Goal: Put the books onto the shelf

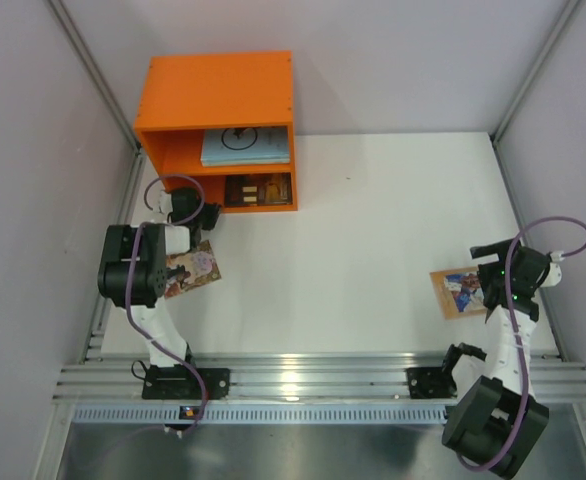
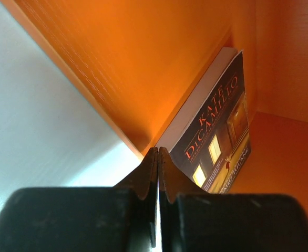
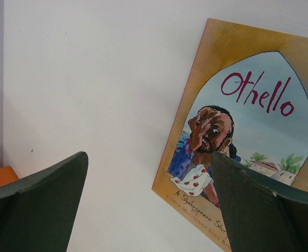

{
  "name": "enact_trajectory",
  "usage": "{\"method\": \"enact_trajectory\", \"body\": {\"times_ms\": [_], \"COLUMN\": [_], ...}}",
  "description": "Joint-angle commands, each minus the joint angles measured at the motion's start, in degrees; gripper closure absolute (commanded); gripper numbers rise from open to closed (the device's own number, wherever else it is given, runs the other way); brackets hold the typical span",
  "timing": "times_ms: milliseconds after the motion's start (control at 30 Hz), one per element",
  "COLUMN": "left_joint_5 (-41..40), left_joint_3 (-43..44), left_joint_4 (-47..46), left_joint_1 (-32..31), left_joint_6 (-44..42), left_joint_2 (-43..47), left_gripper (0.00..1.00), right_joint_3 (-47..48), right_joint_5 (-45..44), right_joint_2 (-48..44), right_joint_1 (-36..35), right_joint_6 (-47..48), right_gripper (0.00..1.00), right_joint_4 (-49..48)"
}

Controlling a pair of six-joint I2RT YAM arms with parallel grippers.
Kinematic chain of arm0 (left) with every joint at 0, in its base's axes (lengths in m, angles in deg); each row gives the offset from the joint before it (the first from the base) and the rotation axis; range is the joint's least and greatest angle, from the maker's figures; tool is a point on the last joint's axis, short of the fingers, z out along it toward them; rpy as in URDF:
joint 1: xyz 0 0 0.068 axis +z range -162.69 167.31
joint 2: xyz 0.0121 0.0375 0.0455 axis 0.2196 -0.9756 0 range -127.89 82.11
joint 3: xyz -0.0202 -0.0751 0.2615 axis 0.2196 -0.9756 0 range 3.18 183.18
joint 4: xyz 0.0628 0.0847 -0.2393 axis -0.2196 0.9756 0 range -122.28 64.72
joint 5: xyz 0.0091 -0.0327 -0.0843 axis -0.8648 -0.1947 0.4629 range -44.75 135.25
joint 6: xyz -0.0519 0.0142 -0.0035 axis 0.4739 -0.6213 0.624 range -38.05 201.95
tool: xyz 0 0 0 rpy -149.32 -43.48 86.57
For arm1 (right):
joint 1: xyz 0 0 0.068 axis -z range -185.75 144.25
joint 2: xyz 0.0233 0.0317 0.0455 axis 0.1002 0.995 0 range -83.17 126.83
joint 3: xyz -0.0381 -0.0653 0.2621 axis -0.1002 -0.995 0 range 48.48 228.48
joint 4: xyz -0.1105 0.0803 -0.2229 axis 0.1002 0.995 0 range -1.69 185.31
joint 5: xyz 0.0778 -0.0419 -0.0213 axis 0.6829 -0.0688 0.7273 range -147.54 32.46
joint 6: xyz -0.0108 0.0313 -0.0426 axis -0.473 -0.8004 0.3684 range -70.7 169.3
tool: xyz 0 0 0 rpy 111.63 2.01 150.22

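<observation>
Books (image 1: 201,265) (image 1: 453,290) on the table (image 1: 373,250): two, pink by the left edge, orange by the right edge. Left pincer (image 2: 158,151) pressed together, right pincer (image 3: 149,157) spread.

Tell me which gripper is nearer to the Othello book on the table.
Right. The right gripper hangs open just beside the Othello book. The left gripper, shut, is across the table at the lower compartment of the shelf.

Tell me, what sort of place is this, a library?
Probably a robot test lab: a left arm and right arm bolted to a metal rail, plain panels round a white table, just one small orange shelf.
</observation>
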Motion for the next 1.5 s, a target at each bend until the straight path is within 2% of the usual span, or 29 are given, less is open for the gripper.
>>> {"method": "enact_trajectory", "body": {"times_ms": [0, 433, 600, 833, 867, 1000, 1033, 1133, 1333, 1467], "left_joint_5": [-0.05, -0.05, -2.51, -4.35, -4.79, -5.59, -5.68, -5.76, -5.59, -4.19], "left_joint_3": [2.96, 1.20, 0.76, -0.20, -0.03, 0.23, 0.32, 1.20, -0.46, -6.51], "left_joint_4": [-4.27, -9.01, -9.28, -4.29, -3.40, -1.11, -0.58, 2.23, 5.22, 5.93], "left_joint_1": [-0.21, -3.19, -3.72, -3.72, -3.72, -3.72, -3.72, -3.72, -3.63, -3.63], "left_joint_6": [-0.45, 1.13, 1.48, 1.31, 1.22, -0.27, -0.45, -1.06, -1.59, -1.68], "left_joint_2": [-1.14, -1.94, -1.67, 0.61, 1.39, 3.16, 3.42, 4.12, 7.37, 13.33], "left_gripper": [1.00, 1.00, 1.00, 1.00, 0.99, 0.79, 0.70, 0.61, 0.53, 0.51], "right_joint_3": [0.42, -0.90, -1.34, -2.30, -2.22, -1.43, -1.34, 0.42, 5.34, 7.71], "right_joint_5": [0.34, 1.75, 2.10, 3.24, 3.59, 5.26, 5.26, 5.09, 1.58, -5.53], "right_joint_2": [-0.18, -0.09, -0.27, 0.34, 0.87, 1.05, 0.88, 0.87, 0.35, -2.37], "right_joint_1": [0.80, 0.80, 0.80, 0.80, 0.80, 0.89, 0.80, 0.89, 0.80, 0.98], "right_joint_6": [-0.30, -0.65, -0.56, -0.65, -0.56, -0.65, -0.56, 0.49, 4.18, 6.64], "right_gripper": [0.00, 0.00, 0.00, 0.00, 0.00, 0.00, 0.00, 0.00, 0.00, 0.00], "right_joint_4": [-2.77, -4.09, -4.53, -5.93, -6.20, -5.94, -5.67, -2.61, 7.67, 18.19]}}
